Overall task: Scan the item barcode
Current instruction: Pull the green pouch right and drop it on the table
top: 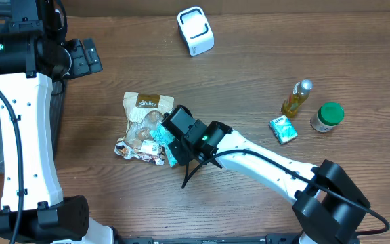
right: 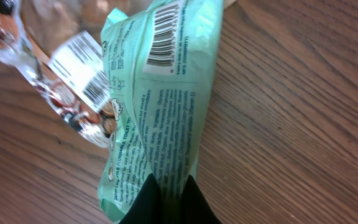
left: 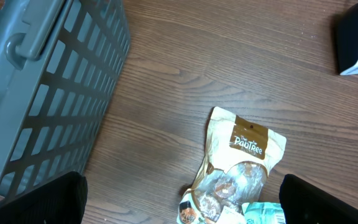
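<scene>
Shows a matt, finely streaked grain across the brown wood-look tabletop (top: 263, 61). Gleams on the mint-green printed plastic-film pouch (right: 160, 112), creased and slick, and on the clear glossy wrapper (right: 73, 93), equally crinkled. Looks like dull kraft paper on the tan snack bag (left: 247, 146), with a shiny transparent window lower down. Appears as hard, moulded, semi-matt plastic in the grey lattice basket (left: 42, 106). Reads as smooth satin plastic on the white boxy scanner (top: 196, 30) and the white arm shells (top: 24, 135). Turns see-through and glossy in the small yellow-filled bottle (top: 292, 103).
</scene>
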`<control>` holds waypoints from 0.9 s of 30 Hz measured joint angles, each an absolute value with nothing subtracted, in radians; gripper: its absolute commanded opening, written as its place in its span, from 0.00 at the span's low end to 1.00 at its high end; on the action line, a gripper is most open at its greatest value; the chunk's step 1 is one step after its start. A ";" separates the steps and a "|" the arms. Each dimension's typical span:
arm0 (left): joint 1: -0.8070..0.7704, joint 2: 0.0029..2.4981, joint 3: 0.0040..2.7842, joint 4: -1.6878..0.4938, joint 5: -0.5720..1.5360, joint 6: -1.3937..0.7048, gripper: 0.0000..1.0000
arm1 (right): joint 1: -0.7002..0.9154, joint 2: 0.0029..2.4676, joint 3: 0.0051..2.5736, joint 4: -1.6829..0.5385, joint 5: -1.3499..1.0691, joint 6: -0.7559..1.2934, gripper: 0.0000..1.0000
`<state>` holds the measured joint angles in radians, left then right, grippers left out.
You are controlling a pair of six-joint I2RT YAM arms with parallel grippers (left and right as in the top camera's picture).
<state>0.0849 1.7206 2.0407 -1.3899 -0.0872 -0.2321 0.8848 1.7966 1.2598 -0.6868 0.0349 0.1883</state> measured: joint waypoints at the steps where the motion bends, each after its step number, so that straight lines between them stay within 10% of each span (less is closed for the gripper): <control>1: 0.085 1.721 2.041 -1.390 -0.087 -0.232 0.99 | 0.880 1.797 1.260 -0.693 0.034 0.173 0.08; 18: 0.085 1.721 2.041 -1.390 -0.087 -0.232 0.99 | 0.679 1.797 1.260 -0.841 0.003 0.100 0.15; 27: 0.085 1.721 2.041 -1.390 -0.088 -0.232 0.99 | 0.640 1.797 1.260 -0.884 -0.064 0.118 0.63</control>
